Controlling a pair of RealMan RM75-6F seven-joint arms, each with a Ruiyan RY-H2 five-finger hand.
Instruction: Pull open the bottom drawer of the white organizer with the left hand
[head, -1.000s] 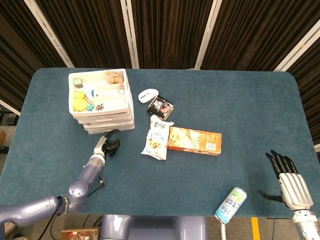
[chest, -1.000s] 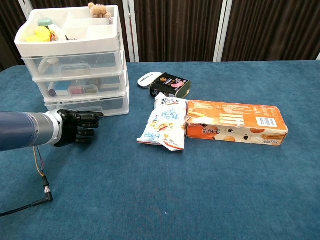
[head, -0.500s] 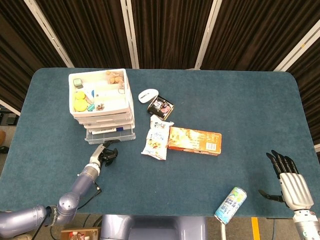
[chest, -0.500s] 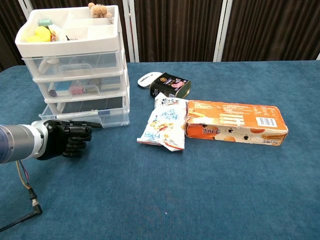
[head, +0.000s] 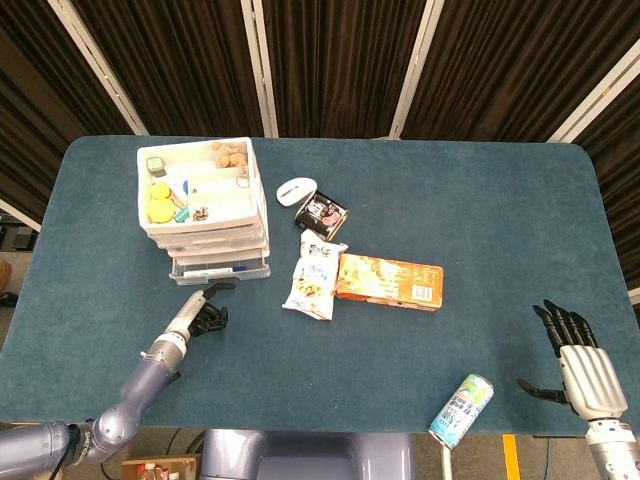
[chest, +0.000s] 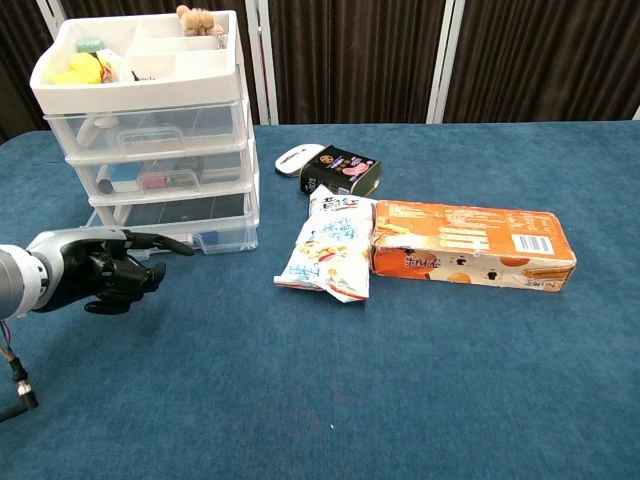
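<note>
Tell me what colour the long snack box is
Orange, clearest in the chest view: the long snack box.

organizer (head: 205, 210) far left, snack bag (head: 315, 279) left of box (head: 389, 281), can (head: 459, 408) near front edge

Left hand (chest: 95, 270) index finger stretched out, other fingers curled, empty; right hand (head: 585, 372) fingers spread.

No wording can be read with certainty; the long orange cardboard box (chest: 470, 245) carries white characters and a barcode panel, too small to make out; the white-and-yellow snack bag (chest: 330, 245) bears blue characters, illegible; the green-and-white drink can (head: 461, 408) and the dark tin (chest: 341, 170) show only blurred print.
</note>
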